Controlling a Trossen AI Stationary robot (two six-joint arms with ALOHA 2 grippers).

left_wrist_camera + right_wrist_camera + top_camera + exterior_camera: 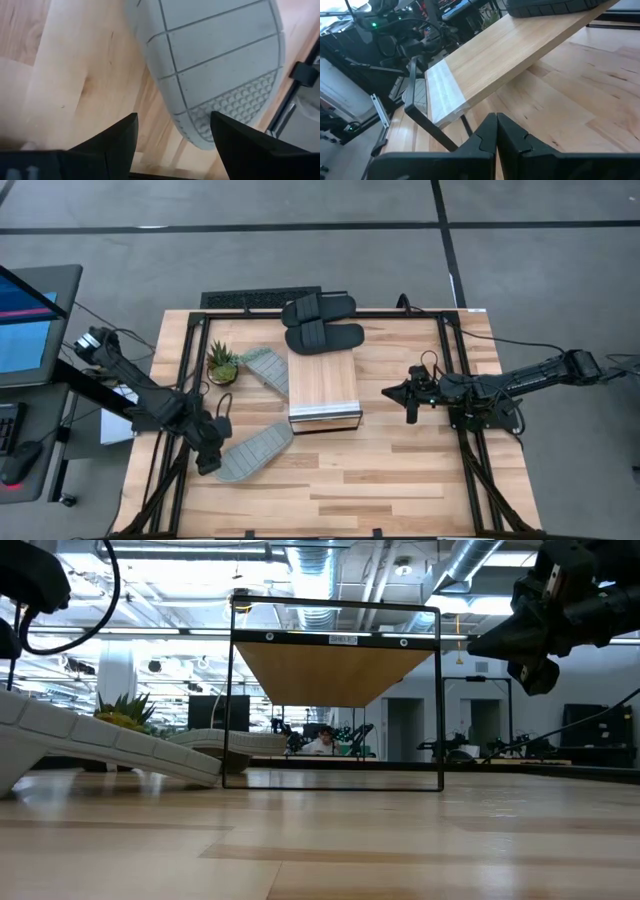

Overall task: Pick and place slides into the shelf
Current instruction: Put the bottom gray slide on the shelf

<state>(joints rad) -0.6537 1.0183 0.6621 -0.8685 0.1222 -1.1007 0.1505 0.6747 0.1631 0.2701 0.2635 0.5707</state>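
The shelf (323, 390) is a light-wood board with a silvery near edge, set slanting in a thin black frame (335, 675). Two black slides (320, 322) lie on its far end, and they also show in the right wrist view (550, 6). One pale grey-green slide (255, 450) lies sole up on the table, left of the shelf's near end. My left gripper (208, 463) is open at that slide's near-left end (215, 120), with a finger on each side and no contact showing. The other grey-green slide (265, 368) lies beside the shelf's left side. My right gripper (388, 392) hovers shut, right of the shelf.
A small potted plant (221, 362) stands at the far left, next to the second grey-green slide. Black frame rails run along the table's left and right edges (462, 380). A keyboard (260, 298) lies beyond the far edge. Bare wood stretches across the table's near half.
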